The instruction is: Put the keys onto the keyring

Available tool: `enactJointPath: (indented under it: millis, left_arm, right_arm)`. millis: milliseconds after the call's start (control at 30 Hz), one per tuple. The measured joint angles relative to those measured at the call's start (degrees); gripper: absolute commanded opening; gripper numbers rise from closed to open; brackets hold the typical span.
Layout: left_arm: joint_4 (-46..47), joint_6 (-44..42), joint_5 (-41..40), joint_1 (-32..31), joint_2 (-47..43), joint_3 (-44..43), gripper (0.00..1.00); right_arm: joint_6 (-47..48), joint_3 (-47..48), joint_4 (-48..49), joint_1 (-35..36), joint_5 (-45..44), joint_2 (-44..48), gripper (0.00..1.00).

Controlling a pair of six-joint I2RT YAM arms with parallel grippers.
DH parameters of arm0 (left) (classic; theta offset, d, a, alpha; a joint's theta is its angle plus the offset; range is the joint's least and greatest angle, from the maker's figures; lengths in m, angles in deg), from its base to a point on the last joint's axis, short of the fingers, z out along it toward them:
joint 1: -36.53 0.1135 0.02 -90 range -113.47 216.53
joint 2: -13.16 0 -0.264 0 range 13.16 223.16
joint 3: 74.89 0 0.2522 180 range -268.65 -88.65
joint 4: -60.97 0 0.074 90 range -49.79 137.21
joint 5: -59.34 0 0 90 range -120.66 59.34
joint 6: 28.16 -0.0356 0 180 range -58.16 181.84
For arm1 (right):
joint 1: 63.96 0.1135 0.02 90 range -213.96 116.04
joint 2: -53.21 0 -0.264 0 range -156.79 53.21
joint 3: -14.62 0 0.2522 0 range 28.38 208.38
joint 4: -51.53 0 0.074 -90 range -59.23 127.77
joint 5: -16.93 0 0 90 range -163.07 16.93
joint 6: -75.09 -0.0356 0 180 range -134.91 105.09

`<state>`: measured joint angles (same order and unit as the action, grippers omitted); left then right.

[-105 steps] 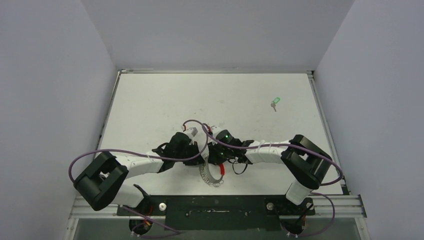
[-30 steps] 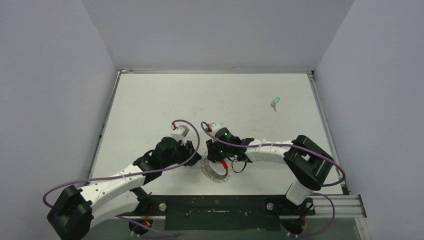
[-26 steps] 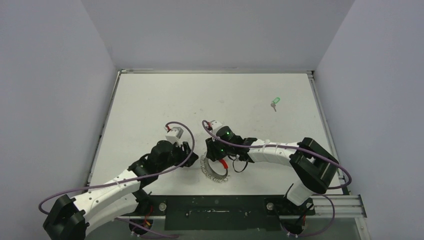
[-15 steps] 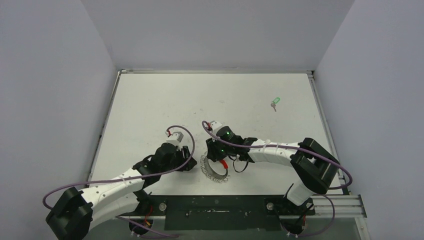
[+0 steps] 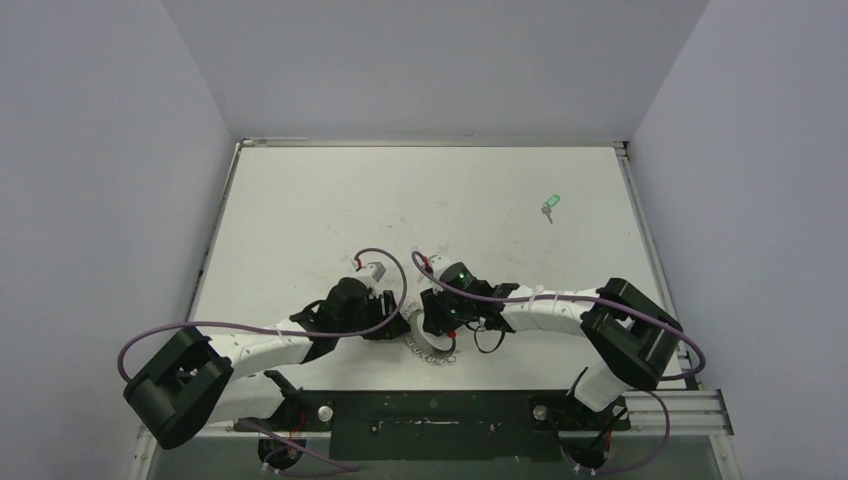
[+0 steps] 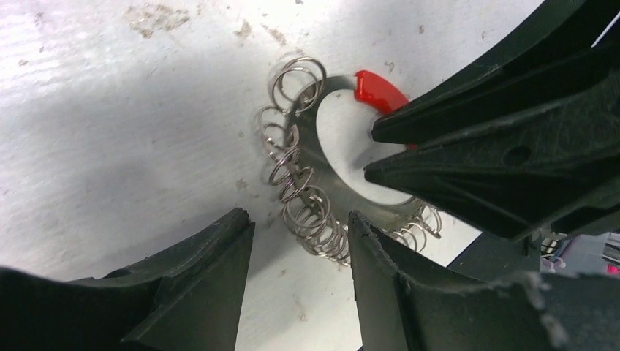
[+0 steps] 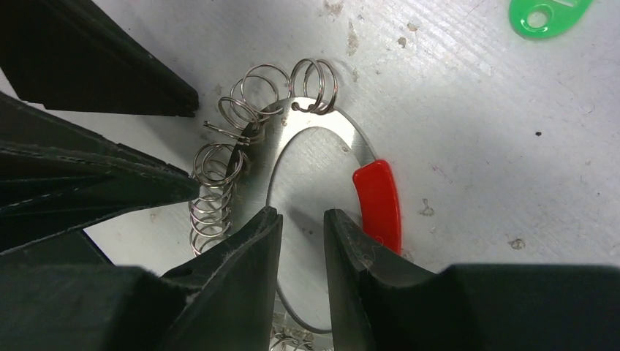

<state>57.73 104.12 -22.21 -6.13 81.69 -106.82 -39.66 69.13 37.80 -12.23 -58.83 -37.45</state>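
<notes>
The keyring [image 5: 432, 345], a flat silver loop with a red segment [image 7: 378, 201] and several small split rings [image 6: 307, 212], lies on the table near the front edge. My left gripper [image 6: 300, 219] is open just left of it, its tips either side of the split rings and holding nothing. Opposite it, my right gripper [image 7: 302, 216] reaches down into the loop's hole [image 6: 319, 146], jaws a narrow gap apart with only table between the tips. The keys [image 5: 548, 206] with their green tag [image 7: 545, 16] lie far off at the back right.
Both grippers [image 5: 392, 327] [image 5: 437, 325] crowd the ring from opposite sides, almost touching. Purple cables [image 5: 385, 262] arc over both wrists. A metal rail [image 5: 430, 410] runs along the near edge, and grey walls enclose the white table [image 5: 330, 200].
My left arm swung back in to the right, up to the ring, and its jaws widened. The right gripper shifted slightly nearer. The ring stayed put.
</notes>
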Motion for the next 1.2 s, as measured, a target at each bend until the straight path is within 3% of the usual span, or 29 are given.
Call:
enactJointPath:
  millis: [133,300,500,800,900,1000,1200]
  left_arm:
    - [3.02,0.15,1.05,0.07,3.19,-1.09,0.45]
    - [3.96,-0.37,1.79,0.11,6.05,-3.08,0.19]
    - [4.63,-1.57,3.17,0.11,6.67,-5.03,0.0]
    - [3.72,-3.78,4.39,0.11,2.36,-5.33,0.0]
    - [1.07,-5.18,3.48,0.11,-0.74,-5.35,0.25]
    - [-1.99,-6.01,1.31,0.13,-2.91,-5.35,0.38]
    - [-5.01,-6.49,-1.18,0.5,-3.17,-5.35,0.44]
  right_arm:
    - [-0.13,-0.76,-0.07,0.0,1.01,1.11,0.37]
    - [-1.75,-2.51,2.32,-0.02,2.73,1.51,0.39]
    - [-3.43,-3.15,3.96,-0.04,3.78,1.51,0.43]
    - [-4.61,-3.15,4.66,-0.44,4.2,1.51,0.51]
    - [-4.74,-3.15,4.92,-0.76,4.2,1.57,0.54]
    - [-4.74,-3.15,4.96,-1.46,4.02,1.86,0.56]
    - [-4.7,-3.15,4.44,-3.43,3.56,2.62,0.56]
